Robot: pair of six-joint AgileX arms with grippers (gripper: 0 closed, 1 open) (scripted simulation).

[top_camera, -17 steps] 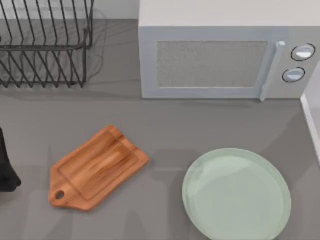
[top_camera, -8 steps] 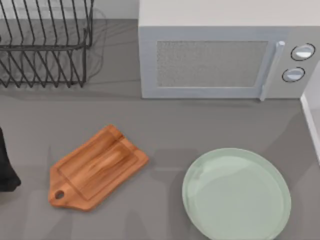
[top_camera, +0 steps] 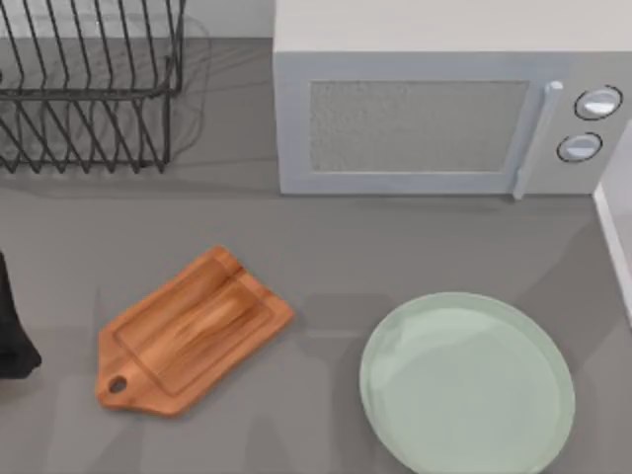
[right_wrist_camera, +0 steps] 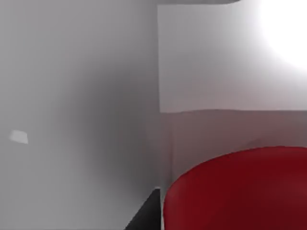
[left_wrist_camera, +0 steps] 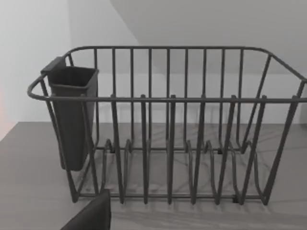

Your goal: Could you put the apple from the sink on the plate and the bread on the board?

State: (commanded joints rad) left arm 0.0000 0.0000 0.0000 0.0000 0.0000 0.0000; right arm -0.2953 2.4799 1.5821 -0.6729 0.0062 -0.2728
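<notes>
On our table the board [top_camera: 193, 331] lies bare toward the left, tilted with its handle pointing to the near left corner, and the plate [top_camera: 467, 382] sits bare at the near right, well apart from it. Behind them stand a microwave [top_camera: 444, 109] and, at the far left, a wire dish rack [top_camera: 89, 84] with a dark cup [left_wrist_camera: 72, 115] hung on its end. Our right wrist camera sits very close to the apple [right_wrist_camera: 240, 191], against pale sink walls [right_wrist_camera: 72, 120]. Our left arm [top_camera: 12, 326] is parked at the left edge. We cannot tell how either gripper's fingers stand.
</notes>
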